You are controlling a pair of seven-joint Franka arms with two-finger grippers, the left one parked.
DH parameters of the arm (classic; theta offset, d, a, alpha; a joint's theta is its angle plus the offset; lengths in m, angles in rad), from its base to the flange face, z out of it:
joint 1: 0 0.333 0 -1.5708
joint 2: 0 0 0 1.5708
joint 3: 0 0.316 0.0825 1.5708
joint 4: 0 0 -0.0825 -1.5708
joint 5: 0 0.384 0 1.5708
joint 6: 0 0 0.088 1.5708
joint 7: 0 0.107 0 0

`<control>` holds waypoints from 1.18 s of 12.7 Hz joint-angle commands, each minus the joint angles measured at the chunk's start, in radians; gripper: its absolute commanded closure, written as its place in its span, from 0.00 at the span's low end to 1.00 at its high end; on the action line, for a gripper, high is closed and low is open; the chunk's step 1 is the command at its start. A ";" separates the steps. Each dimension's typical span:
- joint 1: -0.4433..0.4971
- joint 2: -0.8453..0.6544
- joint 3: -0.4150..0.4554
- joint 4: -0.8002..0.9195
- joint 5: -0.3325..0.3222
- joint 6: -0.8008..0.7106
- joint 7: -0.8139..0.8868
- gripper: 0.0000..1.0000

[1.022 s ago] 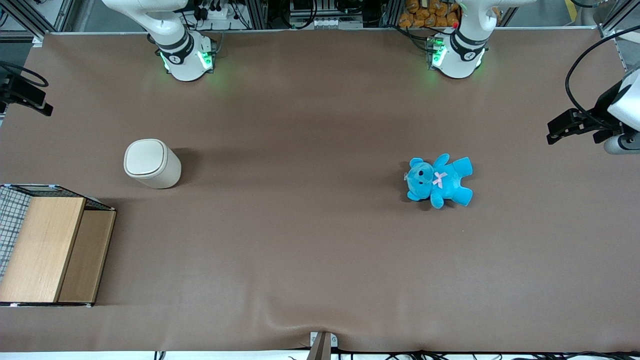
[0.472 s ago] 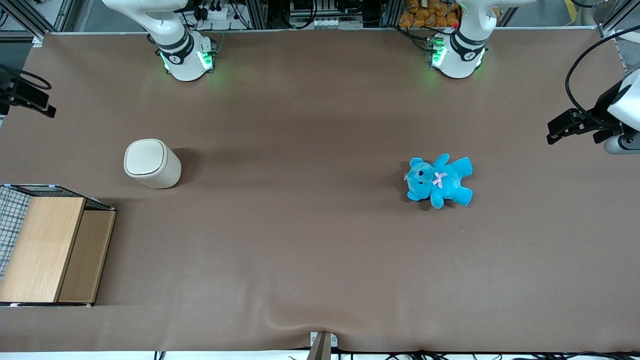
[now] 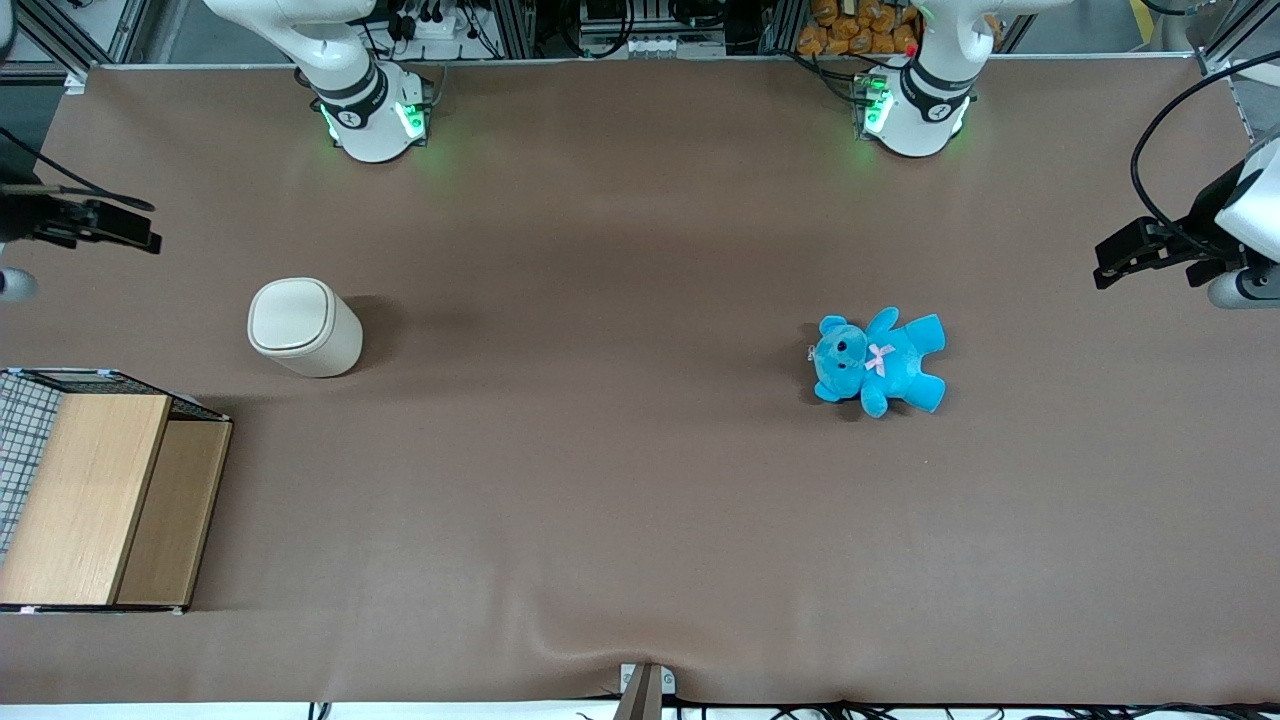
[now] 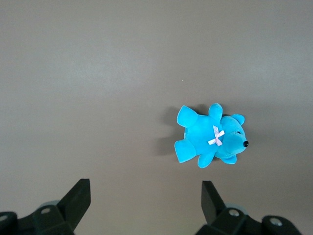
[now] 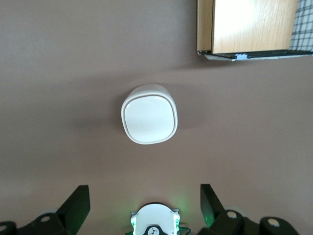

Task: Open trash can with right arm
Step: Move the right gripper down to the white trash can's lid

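The trash can is a small cream-white bin standing upright on the brown table, with its lid shut. My right gripper hovers above the table at the working arm's end. It is farther from the front camera than the can and apart from it. In the right wrist view the can is seen from above, lid shut. The gripper is open and empty there, with its black fingers spread wide and well clear of the can.
A wood-and-wire-mesh box stands nearer the front camera than the can and also shows in the right wrist view. A blue teddy bear lies toward the parked arm's end. The working arm's base stands at the table's back edge.
My right gripper has moved inward from the table's end toward the trash can. The can, box and teddy have not moved.
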 commanded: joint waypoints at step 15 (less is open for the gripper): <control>-0.051 0.142 0.002 -0.425 -0.015 0.322 0.000 1.00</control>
